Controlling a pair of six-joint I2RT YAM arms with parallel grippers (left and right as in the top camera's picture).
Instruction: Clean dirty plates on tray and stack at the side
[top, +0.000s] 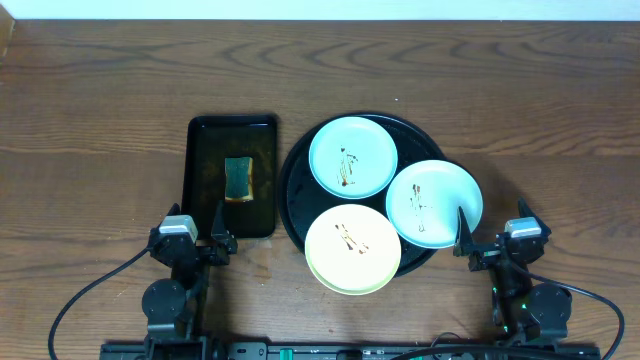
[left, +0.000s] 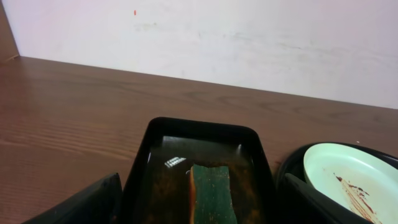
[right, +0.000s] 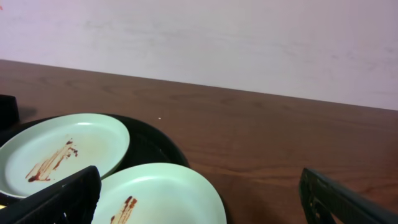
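Sponge (top: 238, 179) pickup looks first: left end effector (top: 198, 228), released and empty, shd drop straight over it in the small rect. tray (top: 196, 180) and pinch across its narrow width. Right end effector (top: 492, 238) is also released, empty. Count: 3 dirty plates (top: 352, 157) (2 mint, 1 yellow), all on 1 round tray (top: 292, 190), none on the desk (top: 100, 100) yet; 1 sponge.

You see: rectangular black tray (top: 232, 121) | inside the tray: shallow brownish liquid (left: 165, 186), green-and-tan sponge (top: 238, 179) lying flat near its middle | beyond the tray's far end: pale wall (left: 249, 43)
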